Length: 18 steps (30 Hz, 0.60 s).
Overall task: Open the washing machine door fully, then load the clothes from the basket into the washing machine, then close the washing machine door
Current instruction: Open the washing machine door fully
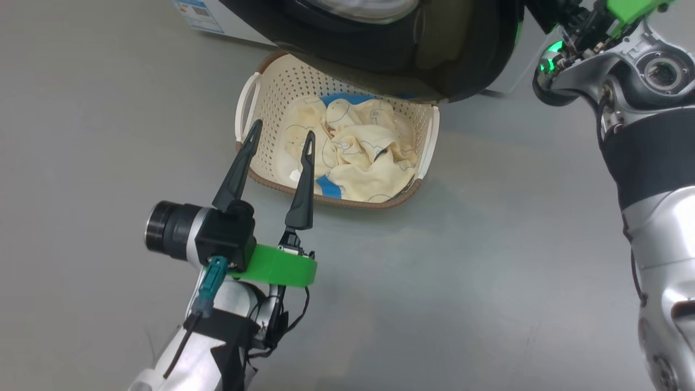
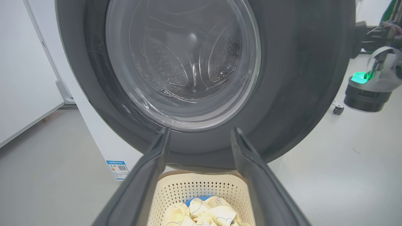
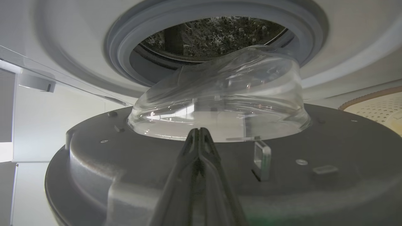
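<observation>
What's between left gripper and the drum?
The washing machine door, ajar; left wrist view shows its glass straight ahead of the open left gripper.

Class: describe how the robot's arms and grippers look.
The left gripper and right gripper each have two long, dark, tapering fingers. The left wrist carries a bright green bracket, black camera and teal plug. The right arm is silver with a black band and green light.
</observation>
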Tool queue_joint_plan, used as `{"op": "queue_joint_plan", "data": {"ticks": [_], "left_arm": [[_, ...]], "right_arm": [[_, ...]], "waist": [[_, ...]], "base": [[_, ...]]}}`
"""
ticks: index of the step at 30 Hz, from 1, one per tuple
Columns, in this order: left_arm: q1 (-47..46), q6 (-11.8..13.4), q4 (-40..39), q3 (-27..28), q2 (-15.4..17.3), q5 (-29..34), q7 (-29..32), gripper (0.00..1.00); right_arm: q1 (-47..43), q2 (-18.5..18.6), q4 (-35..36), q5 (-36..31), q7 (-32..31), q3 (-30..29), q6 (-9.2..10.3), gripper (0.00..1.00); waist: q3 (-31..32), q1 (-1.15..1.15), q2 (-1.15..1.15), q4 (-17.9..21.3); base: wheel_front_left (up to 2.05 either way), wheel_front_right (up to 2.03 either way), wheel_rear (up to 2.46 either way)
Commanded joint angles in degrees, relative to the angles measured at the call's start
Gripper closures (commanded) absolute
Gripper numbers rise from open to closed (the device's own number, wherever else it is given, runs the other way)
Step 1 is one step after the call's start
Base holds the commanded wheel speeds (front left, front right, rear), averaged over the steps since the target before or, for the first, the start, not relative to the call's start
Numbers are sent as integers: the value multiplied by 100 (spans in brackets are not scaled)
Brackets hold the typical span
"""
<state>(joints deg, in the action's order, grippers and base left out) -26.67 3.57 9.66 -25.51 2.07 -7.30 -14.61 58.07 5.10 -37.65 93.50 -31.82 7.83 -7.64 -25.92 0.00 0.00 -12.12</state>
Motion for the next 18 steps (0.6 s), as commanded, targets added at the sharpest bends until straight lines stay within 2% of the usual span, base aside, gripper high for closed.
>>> {"op": "queue_joint_plan", "data": {"ticks": [1,11,18], "left_arm": [[18,10,-172,232,81,32,-39,0],[176,-60,-67,371,81,96,-39,0],[237,-71,-29,404,81,110,-39,0]], "right_arm": [[-108,-195,403,100,-100,155,15,100],[-1043,-220,1564,514,-97,937,15,100],[-1407,-221,2073,885,49,1533,15,100]], "waist": [[36,0,0,20],[162,0,0,93],[221,0,0,118]], "base": [[0,0,0],[0,0,0],[0,0,0]]}}
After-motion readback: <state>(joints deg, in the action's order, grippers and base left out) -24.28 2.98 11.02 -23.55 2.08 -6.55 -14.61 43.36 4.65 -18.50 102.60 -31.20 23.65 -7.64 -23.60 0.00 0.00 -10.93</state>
